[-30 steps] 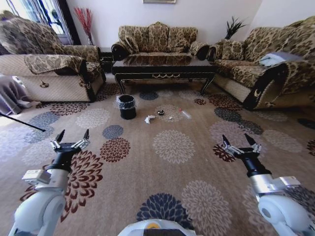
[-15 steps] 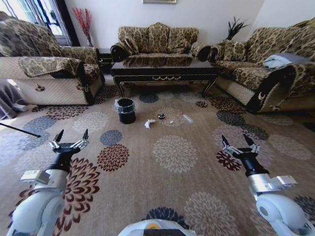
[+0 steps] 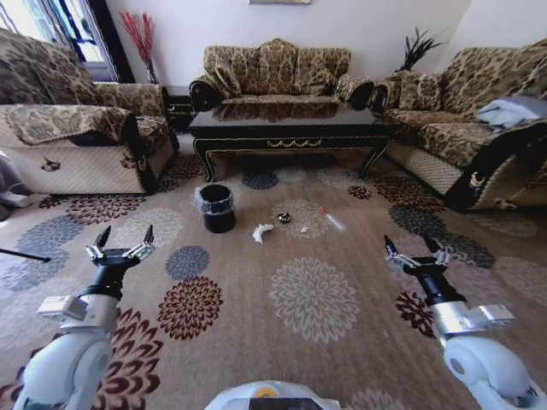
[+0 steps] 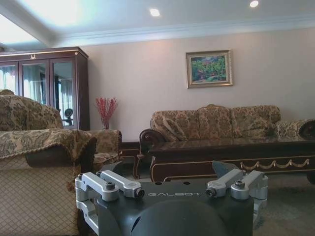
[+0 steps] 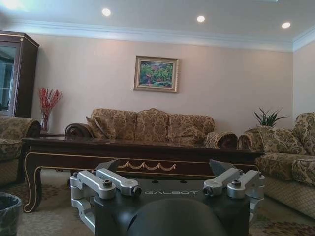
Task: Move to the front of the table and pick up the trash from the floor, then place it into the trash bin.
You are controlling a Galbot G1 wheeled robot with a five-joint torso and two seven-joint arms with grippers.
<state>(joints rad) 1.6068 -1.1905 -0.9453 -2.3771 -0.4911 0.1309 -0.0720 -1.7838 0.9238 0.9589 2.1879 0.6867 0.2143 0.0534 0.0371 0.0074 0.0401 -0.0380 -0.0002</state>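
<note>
The dark brown table (image 3: 286, 132) with gold ornament stands ahead, before the middle sofa; it also shows in the wrist views (image 4: 231, 155) (image 5: 138, 155). On the patterned carpet floor (image 3: 316, 295) in front of it lies the trash: crumpled white paper (image 3: 261, 231), a small dark lump (image 3: 285, 218), a tiny white scrap (image 3: 303, 229) and a clear bottle with red cap (image 3: 332, 219). The black trash bin (image 3: 216, 207) with its plastic liner stands left of the litter. My left gripper (image 3: 120, 243) and right gripper (image 3: 413, 248) are held open and empty, well short of the trash.
Patterned sofas flank the carpet: one on the left (image 3: 73, 141), one behind the table (image 3: 278, 73), one on the right (image 3: 474, 128). A thin dark rod (image 3: 17, 254) lies at the far left. A plant (image 3: 419, 47) and red twigs (image 3: 141, 34) stand in the corners.
The whole view has shifted: the table, bin and litter now sit lower in the picture as the camera moved. Both arms keep the same open pose.
</note>
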